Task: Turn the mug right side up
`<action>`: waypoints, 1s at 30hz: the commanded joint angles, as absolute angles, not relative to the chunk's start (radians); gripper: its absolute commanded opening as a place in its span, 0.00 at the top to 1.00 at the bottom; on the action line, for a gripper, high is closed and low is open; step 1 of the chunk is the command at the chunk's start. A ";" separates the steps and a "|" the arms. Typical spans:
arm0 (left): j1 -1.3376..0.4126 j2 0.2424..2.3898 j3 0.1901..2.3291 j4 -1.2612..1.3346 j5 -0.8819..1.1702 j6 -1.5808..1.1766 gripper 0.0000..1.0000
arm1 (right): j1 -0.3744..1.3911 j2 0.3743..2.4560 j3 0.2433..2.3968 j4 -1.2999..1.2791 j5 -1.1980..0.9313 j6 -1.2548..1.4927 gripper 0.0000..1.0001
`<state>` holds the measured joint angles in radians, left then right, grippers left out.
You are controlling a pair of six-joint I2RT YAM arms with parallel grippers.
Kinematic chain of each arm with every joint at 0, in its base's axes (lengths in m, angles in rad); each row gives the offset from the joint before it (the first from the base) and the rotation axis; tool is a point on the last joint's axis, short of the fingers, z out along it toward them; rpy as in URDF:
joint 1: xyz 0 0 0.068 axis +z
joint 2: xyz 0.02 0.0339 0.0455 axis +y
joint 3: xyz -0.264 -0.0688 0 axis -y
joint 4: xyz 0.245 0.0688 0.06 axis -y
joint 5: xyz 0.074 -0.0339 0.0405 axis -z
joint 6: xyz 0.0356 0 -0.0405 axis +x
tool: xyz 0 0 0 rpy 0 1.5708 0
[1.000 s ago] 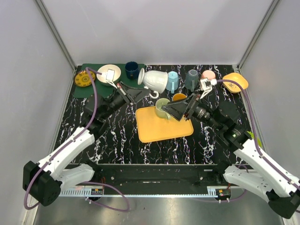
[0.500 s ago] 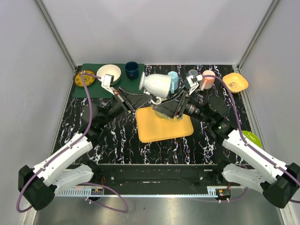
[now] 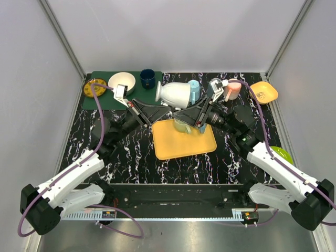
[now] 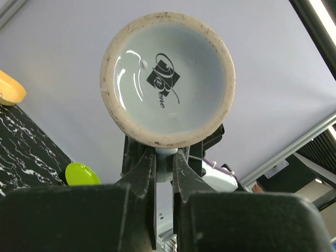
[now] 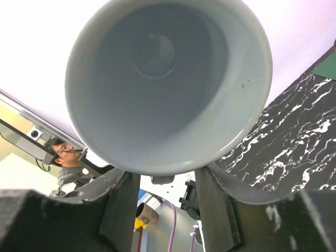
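Presently, the left gripper [image 3: 167, 109] clamps the handle [image 4: 164, 164] of the sideways white mug [image 3: 176, 94]; the right gripper [image 5: 167, 182] straddles its handle, grip not determinable.

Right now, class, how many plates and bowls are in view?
4: yellow plate and white bowl on green mat, orange bowl rear right, green plate at right edge; arms may hide more.

white glazed ceramic mug [image 4: 167, 79]: base with black logo faces camera | left tool [image 4: 164, 164]: clamped on its handle | lime-green round plate [image 4: 82, 174]: on black marbled worktop [image 4: 26, 152]
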<state>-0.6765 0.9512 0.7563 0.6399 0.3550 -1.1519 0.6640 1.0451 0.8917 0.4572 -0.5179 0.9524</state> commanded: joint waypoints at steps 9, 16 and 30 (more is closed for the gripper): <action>-0.719 0.937 0.742 0.792 0.360 -1.152 1.00 | 0.638 1.091 0.923 0.670 -0.508 1.049 0.54; -0.750 0.946 0.724 0.810 0.356 -1.149 1.00 | 0.627 1.138 0.930 0.795 -0.517 1.124 0.55; -0.767 0.940 0.690 0.825 0.354 -1.135 1.00 | 0.618 1.158 0.946 0.750 -0.574 1.109 1.00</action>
<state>-0.7212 0.9535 0.7094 0.7597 0.2306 -1.1408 0.6327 1.1618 0.9005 0.7242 -0.5930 1.1316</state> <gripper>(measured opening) 0.082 0.230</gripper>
